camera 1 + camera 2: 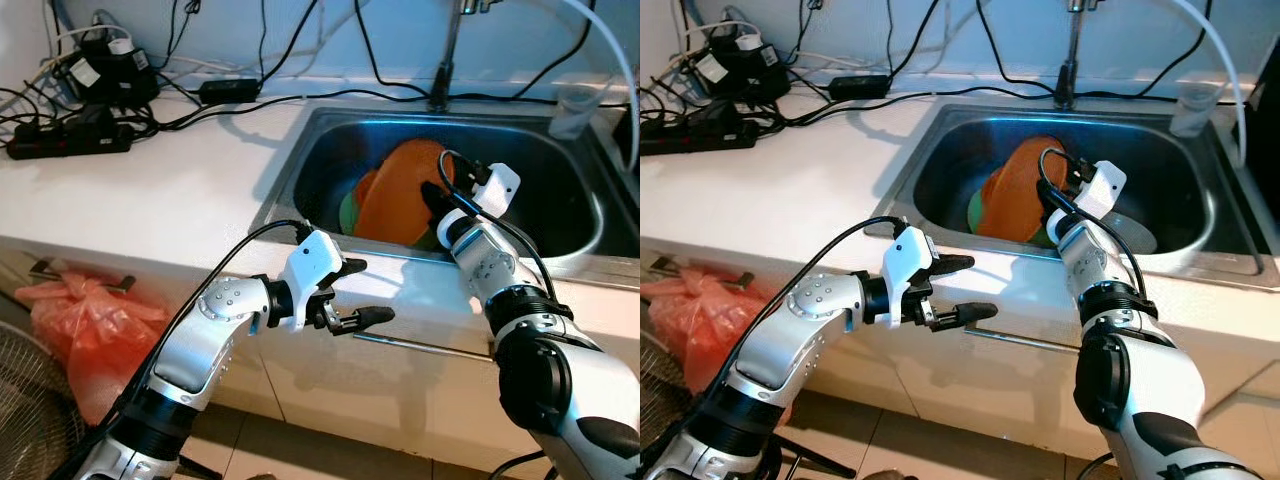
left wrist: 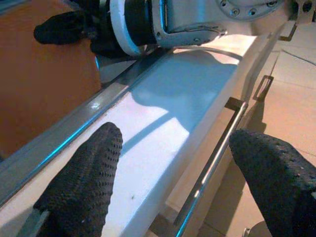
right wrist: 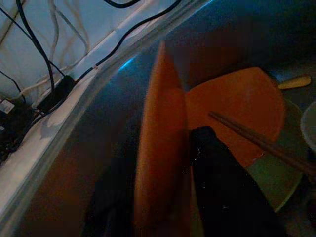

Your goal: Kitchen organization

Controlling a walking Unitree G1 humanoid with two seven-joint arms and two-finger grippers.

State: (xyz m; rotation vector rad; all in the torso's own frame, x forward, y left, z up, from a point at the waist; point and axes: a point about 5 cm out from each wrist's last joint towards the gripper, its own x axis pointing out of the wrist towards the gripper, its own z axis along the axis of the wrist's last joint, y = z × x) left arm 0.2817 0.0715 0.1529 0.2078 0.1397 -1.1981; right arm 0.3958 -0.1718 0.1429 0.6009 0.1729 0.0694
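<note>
Your right gripper (image 1: 437, 196) pinches the rim of the orange plate (image 1: 400, 195), which stands on edge in the sink (image 1: 590, 205). It looks stiff, light and probably slick, so keep hold at the edge. Your left gripper (image 1: 360, 292) hangs spread before the counter (image 1: 150, 200).

Orange plate (image 1: 400, 195) stands tilted on edge in the steel sink (image 1: 565, 170), upper centre of the head view, its rim pinched between the black fingers of the right gripper (image 1: 432, 195). A second orange plate (image 3: 237, 111) lies flatter behind it, with a pair of chopsticks (image 3: 256, 140) across it and a green plate (image 3: 269, 180) underneath, at the right of the right wrist view. A yellow utensil end (image 3: 296, 81) shows at that view's right edge.
</note>
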